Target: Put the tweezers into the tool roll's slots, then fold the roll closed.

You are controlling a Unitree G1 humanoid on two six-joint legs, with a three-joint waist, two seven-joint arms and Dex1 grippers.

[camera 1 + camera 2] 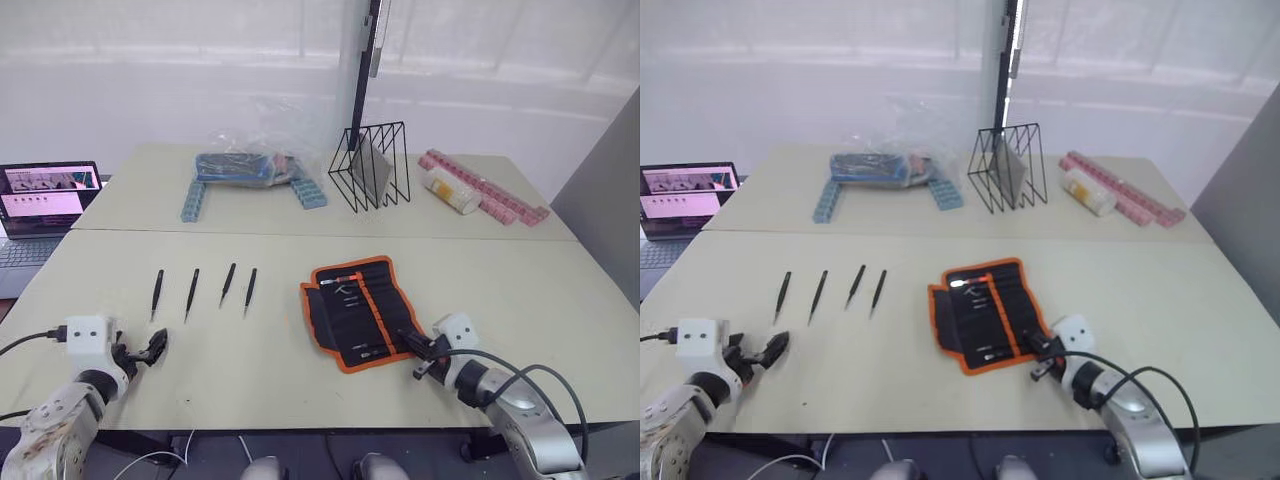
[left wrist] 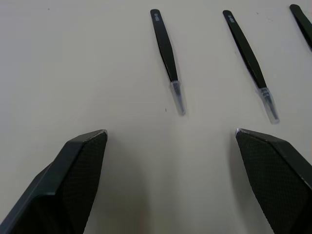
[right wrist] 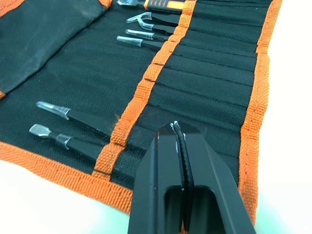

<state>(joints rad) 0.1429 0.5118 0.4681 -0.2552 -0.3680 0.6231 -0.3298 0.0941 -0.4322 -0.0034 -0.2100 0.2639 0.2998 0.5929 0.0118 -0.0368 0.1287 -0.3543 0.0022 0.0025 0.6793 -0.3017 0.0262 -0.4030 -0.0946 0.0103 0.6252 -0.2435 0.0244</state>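
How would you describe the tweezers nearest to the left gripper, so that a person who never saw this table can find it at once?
Start at the orange-edged tool roll lying open on the near table, then look to the robot's left, where four black tweezers lie side by side on the bare tabletop. The wanted one is the outermost of that row, farthest from the roll and just ahead of the open left gripper.

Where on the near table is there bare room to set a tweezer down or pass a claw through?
Bare tabletop lies between the four loose tweezers and the tool roll, and right of the roll towards the table edge. It is crowded at the roll's near corner, where the shut right claw hovers, and by the open left claw.
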